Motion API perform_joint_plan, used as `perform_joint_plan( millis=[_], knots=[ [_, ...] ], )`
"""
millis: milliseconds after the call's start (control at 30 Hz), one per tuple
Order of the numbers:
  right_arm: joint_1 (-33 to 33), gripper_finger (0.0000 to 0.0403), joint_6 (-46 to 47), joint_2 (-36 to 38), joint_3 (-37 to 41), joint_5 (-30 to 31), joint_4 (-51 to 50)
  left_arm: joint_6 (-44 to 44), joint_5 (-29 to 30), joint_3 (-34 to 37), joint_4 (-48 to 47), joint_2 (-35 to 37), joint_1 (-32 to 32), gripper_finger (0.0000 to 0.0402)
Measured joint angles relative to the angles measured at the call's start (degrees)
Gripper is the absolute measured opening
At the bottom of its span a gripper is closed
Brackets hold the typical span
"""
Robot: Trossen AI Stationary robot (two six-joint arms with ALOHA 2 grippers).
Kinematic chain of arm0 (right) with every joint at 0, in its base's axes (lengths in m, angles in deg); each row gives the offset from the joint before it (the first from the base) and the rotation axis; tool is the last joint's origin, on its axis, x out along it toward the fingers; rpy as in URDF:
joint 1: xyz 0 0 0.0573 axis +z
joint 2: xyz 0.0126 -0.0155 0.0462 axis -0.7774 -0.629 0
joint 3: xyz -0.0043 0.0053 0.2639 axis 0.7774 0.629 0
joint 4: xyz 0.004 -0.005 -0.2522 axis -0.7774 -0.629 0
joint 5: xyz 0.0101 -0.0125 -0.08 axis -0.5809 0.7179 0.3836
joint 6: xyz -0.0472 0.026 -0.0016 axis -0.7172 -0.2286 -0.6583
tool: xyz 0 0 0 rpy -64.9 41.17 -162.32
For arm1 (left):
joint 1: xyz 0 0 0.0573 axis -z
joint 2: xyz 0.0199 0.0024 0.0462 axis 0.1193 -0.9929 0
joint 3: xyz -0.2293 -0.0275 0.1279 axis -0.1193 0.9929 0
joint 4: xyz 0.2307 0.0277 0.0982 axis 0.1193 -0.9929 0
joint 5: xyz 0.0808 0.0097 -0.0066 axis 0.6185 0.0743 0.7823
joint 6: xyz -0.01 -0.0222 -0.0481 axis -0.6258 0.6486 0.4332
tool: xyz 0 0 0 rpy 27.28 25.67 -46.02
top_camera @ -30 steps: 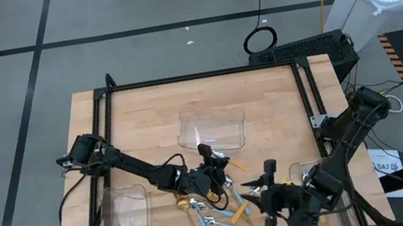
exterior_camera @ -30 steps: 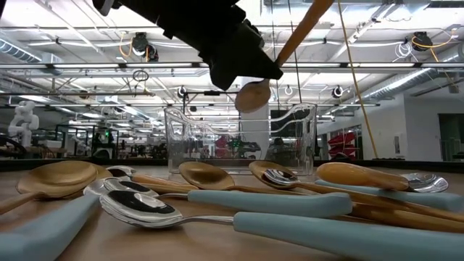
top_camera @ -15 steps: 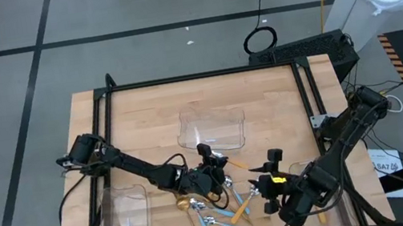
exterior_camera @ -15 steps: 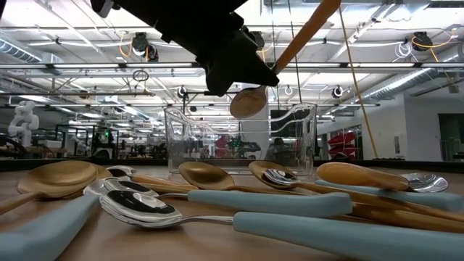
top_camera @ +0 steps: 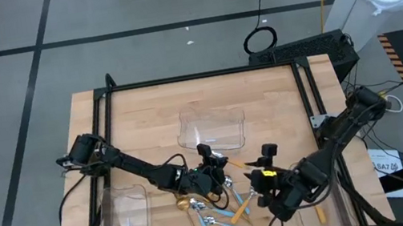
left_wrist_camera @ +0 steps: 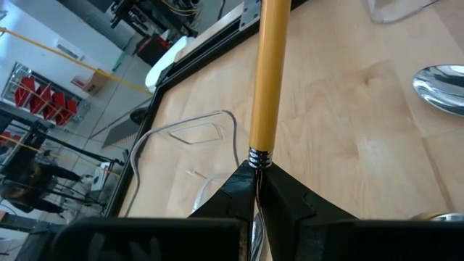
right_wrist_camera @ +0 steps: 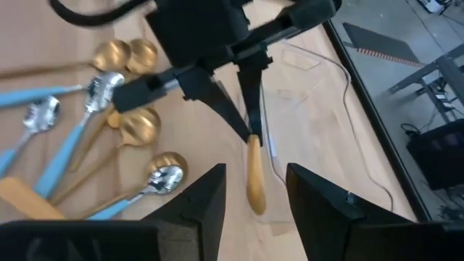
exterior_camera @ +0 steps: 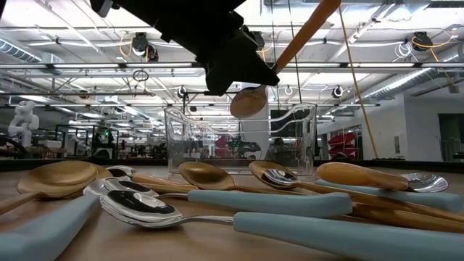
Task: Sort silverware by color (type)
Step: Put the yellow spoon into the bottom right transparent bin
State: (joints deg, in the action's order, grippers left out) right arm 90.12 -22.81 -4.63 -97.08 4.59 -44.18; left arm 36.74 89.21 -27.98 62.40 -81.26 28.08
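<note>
My left gripper [top_camera: 210, 168] is shut on an orange-handled spoon [top_camera: 231, 163], held above the heap of spoons [top_camera: 218, 208]. In the low view the spoon's bowl [exterior_camera: 248, 101] hangs under the dark left gripper [exterior_camera: 225, 51], and the handle [exterior_camera: 304, 29] slants upward. My right gripper [top_camera: 264, 173] is open, just to the right of the handle's free end. In its wrist view the right gripper [right_wrist_camera: 254, 217] has a finger on either side of the orange handle [right_wrist_camera: 255, 181], short of it. Blue-handled [exterior_camera: 268, 201] and gold spoons [exterior_camera: 58, 177] lie flat on the table. My left gripper pinches the orange-handled spoon between its two fingers at the metal neck [left_wrist_camera: 259, 156], where the handle meets the stem. The fingers [left_wrist_camera: 286, 192] lie across the spoon. It is lifted clear and tilted, bowl low and handle pointing up toward the table's right.
A clear tray [top_camera: 212, 127] stands at the table's middle and shows behind the spoons in the low view as the clear tray [exterior_camera: 290, 138]. A second tray [top_camera: 125, 218] sits near left, and a third [top_camera: 330, 206] near right holds something orange. A black frame [top_camera: 308, 96] runs along the table's edges.
My right gripper has moved from beside the near-right tray toward the far edge, closing on the held spoon's handle. My left gripper has stayed nearly still, and the spoon's bowl has dipped slightly.
</note>
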Motion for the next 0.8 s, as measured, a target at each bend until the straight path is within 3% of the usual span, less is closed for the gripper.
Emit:
perform_joint_plan(
  millis=[433, 800],
  knots=[
    [-1.92, 0.0095, -0.88, -2.16, 0.02, -2.89, -0.73, -0.11, -0.02, 0.0, 0.38, 0.0, 0.14, 0.0026],
    [-0.14, 0.0128, -1.28, -2.16, 0.02, -2.49, 0.12, -0.97, -0.04, -3.63, -2.97, 0.02, 2.19, 0.0026]
  ],
)
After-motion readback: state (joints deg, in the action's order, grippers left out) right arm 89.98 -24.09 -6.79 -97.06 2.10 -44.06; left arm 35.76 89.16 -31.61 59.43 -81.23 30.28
